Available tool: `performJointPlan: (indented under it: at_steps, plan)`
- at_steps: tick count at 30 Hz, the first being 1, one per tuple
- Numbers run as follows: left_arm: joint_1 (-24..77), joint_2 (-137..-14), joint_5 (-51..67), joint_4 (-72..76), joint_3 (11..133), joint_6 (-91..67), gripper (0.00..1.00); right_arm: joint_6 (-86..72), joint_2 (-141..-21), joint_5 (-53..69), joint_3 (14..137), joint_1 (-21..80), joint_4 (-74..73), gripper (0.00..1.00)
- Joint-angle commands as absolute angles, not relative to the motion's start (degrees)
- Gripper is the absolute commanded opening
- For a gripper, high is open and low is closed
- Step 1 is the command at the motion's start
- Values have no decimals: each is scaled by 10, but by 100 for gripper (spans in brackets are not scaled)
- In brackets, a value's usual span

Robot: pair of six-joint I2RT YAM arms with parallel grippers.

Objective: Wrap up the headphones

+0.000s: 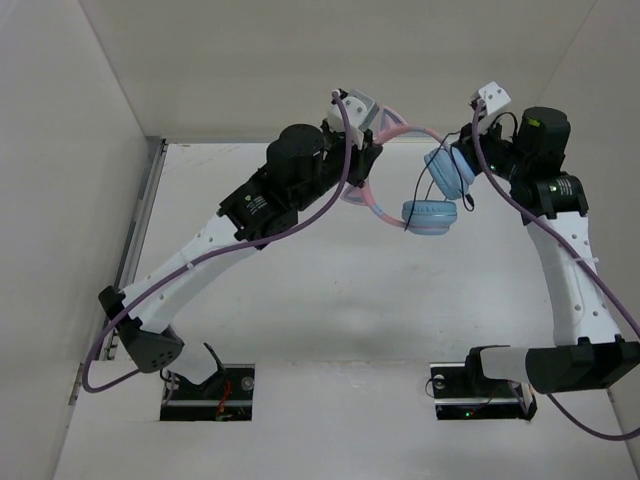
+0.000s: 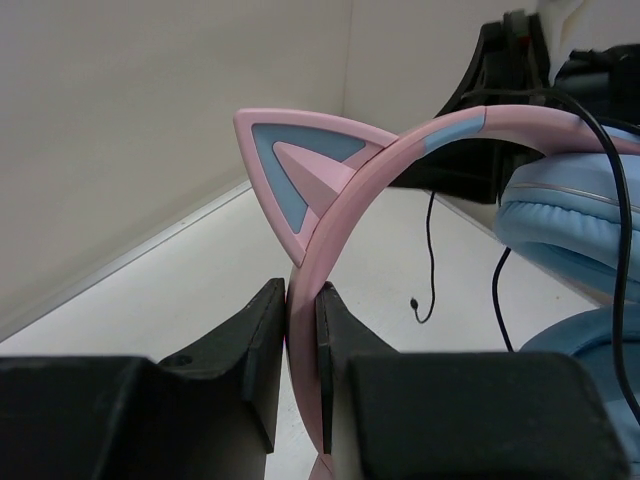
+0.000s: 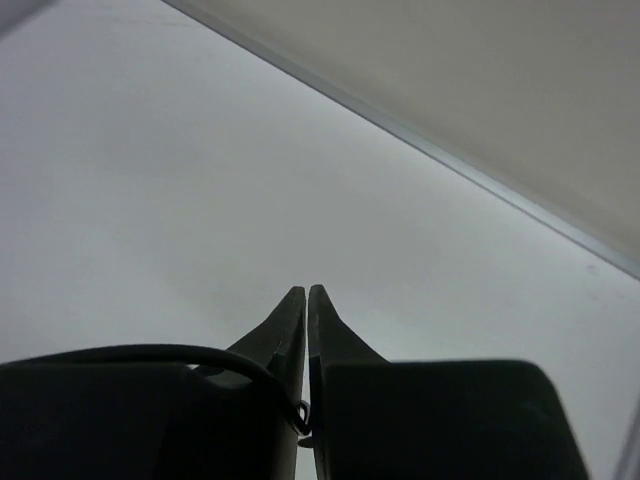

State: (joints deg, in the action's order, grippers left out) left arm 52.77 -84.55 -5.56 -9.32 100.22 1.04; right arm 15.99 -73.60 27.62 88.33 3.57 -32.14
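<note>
Two arms are stretching out over the white table (image 1: 330, 300) as I am watching from my station: the left arm (image 1: 200, 250) and the right arm (image 1: 570, 270), their ends nearly meeting. The headphones (image 1: 445, 172) are hanging in the air between the two sets of fingers, up off the surface. The light blue ear cups (image 2: 565, 215) are sitting just past the left fingers, off to their right, one above the other. The left gripper (image 2: 300, 292) is clamping the pink headband (image 2: 400, 158) edge-on, both fingers (image 2: 258, 345) pressing flat against it, and the band is arching up and away from the fingertips. A pink and blue cat ear (image 2: 300, 165) is standing on the band right above those fingertips. The right gripper (image 3: 306, 292) is pinching the thin black cable (image 3: 150, 352), its fingers (image 3: 285, 330) lying almost together with only a hairline slit showing. The cable is curving in from their left and slipping between them near their base. Beyond the left fingertips a loose length is dangling, its small plug (image 2: 415, 302) hanging free.
</note>
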Motion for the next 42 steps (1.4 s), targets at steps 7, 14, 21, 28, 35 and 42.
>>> performJointPlan:
  at_steps: [7,14,21,28,35,42]
  plan:
    - [563,-867,-38,-33,1143,-33,0,-86,-715,509,878,14,-231,16]
    - [563,-914,-46,-33,1225,-47,0,-259,-702,588,820,2,-95,19]
    - [557,-958,-51,-32,1303,-47,0,-372,-690,617,767,1,21,22]
    - [552,-990,-68,-24,1361,-31,0,-379,-658,617,687,14,33,24]
    - [549,-1005,-116,-2,1377,-11,0,-398,-628,616,627,20,54,27]
    - [544,-1011,-144,18,1387,12,1,-441,-617,620,593,20,98,29]
